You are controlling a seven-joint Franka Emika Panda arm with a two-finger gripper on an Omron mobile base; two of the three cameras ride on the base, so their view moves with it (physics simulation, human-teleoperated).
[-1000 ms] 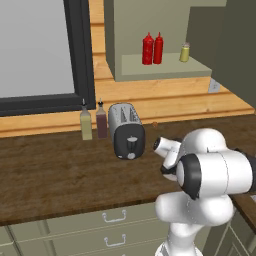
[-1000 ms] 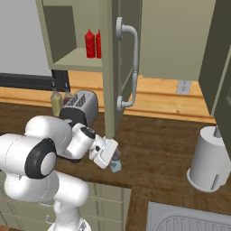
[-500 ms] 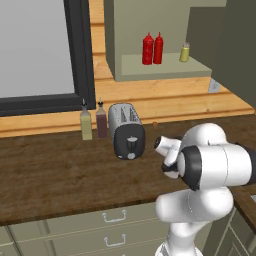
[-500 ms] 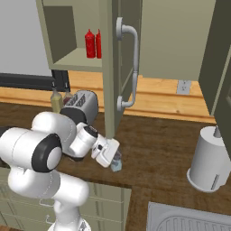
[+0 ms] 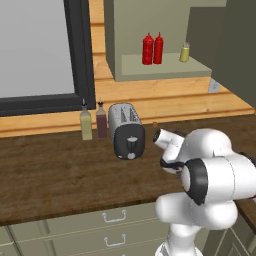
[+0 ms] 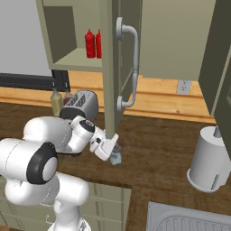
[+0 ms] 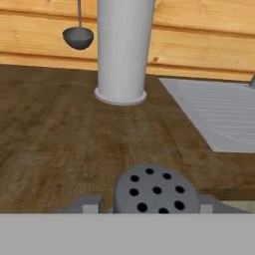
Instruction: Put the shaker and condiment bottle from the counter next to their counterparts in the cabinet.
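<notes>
My gripper [image 6: 114,152] hangs low over the front of the counter [image 6: 153,144], shut on the pale blue-grey shaker [image 6: 116,157]. In the hand view the shaker's grey holed cap [image 7: 156,190] sits between my two fingertips [image 7: 87,204]. Up in the open cabinet [image 5: 165,67] two red bottles stand side by side. The stouter one, on the left, is the condiment bottle [image 5: 147,49] and the slimmer one is the tall red bottle [image 5: 159,48]. The yellowish-green shaker [image 5: 184,52] stands further right on the same shelf.
The cabinet door [image 6: 118,67] with its metal handle hangs open just above my hand. A toaster [image 5: 127,131], an olive bottle [image 5: 86,125] and a brown bottle [image 5: 101,122] stand at the back. A paper towel roll [image 6: 209,159] and a sink [image 6: 189,219] lie to the right.
The arm's elbow and shoulder have swung a little while the hand stayed near the counter's front edge. The shaker between the fingers has risen very slightly.
</notes>
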